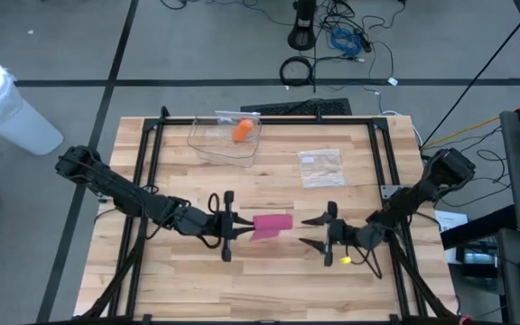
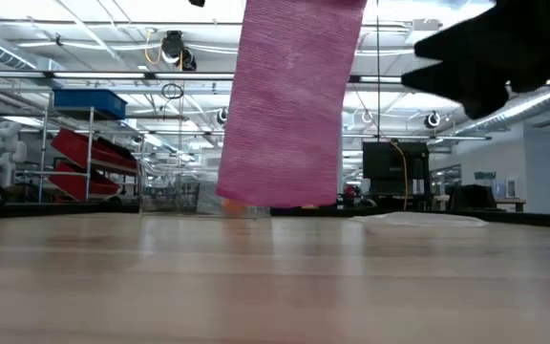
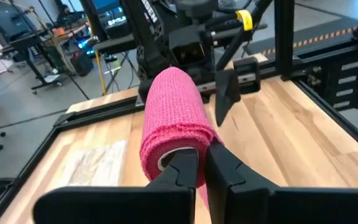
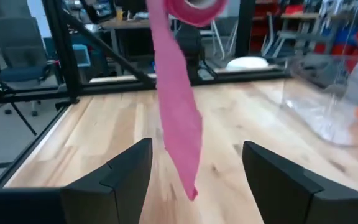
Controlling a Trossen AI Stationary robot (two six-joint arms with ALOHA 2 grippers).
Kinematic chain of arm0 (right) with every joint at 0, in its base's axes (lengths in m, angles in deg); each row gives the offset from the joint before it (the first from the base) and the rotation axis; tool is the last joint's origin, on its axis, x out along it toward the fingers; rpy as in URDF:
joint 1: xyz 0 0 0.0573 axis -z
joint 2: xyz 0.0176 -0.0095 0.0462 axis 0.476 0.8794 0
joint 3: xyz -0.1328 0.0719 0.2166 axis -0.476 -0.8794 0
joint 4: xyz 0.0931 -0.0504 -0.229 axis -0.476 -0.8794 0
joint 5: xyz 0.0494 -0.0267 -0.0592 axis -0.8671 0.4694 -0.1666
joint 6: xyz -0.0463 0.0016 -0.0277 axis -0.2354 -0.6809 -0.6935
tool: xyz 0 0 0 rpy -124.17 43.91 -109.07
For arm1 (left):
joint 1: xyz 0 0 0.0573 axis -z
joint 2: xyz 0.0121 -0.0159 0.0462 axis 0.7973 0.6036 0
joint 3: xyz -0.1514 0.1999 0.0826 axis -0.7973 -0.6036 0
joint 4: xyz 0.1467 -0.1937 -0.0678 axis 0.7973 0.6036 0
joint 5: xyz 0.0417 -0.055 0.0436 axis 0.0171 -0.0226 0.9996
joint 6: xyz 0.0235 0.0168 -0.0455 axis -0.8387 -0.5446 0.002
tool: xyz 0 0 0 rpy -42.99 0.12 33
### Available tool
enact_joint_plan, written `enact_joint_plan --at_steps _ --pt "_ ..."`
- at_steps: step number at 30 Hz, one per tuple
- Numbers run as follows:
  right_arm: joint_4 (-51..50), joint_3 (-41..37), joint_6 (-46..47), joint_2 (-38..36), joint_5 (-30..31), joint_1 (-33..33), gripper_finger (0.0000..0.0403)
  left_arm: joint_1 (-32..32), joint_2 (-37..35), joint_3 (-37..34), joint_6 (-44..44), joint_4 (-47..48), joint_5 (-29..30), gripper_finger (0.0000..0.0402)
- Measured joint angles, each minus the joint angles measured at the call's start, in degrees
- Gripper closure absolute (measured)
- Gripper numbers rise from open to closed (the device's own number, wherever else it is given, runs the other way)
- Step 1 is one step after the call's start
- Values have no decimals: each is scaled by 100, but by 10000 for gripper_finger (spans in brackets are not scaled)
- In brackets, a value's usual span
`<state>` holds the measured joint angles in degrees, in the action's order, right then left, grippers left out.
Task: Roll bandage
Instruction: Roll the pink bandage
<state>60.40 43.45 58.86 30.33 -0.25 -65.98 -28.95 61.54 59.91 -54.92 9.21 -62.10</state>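
Holding a pink bandage roll [image 3: 174, 121] in the air above the middle of the wooden table [image 1: 269, 280], my left gripper [image 1: 228, 227] has its fingers pressed together on the roll's near rim. A loose pink tail [image 2: 289, 105] hangs down from the roll, its end just above the tabletop. My right gripper [image 1: 319, 230] faces the roll from nearby, fingers spread wide and empty. A clear plastic container [image 1: 226, 140] with something orange in it sits at the far side.
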Motion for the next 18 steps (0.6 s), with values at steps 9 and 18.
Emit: enact_joint_plan --at_steps 9,18 --pt "-86 26 337 278 -619 429 167 -474 3 -782 258 -1177 -401 393" --pt "-37 200 645 759 -598 532 167 -889 2 -935 397 -1131 -850 393"
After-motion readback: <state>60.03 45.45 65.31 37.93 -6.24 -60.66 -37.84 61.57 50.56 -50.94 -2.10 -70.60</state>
